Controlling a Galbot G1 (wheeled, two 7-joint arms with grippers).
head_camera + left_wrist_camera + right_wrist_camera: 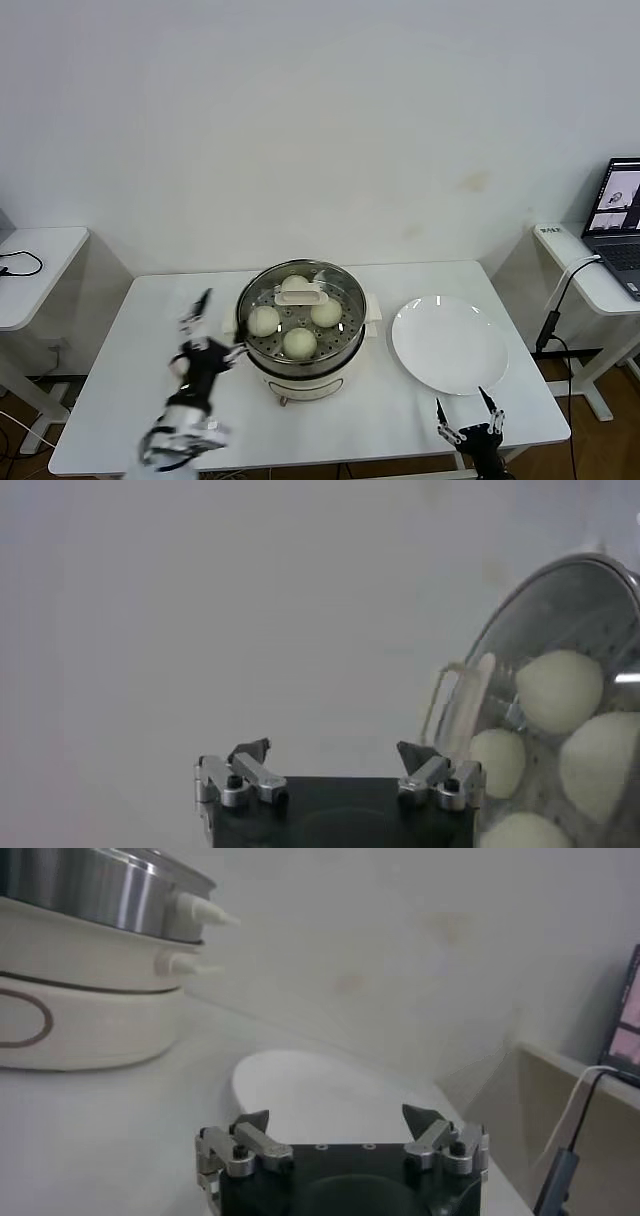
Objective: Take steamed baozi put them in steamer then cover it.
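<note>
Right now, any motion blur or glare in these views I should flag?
Head view: left gripper and its forearm are motion-smeared; steamer and plate are sharp. Left wrist view: highlights streak the cover over the baozi. Right wrist view: right gripper is crisp, the background soft.

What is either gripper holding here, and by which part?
Nothing. The left gripper is open beside the steamer, whose lid is on. The right gripper is open near the plate.
</note>
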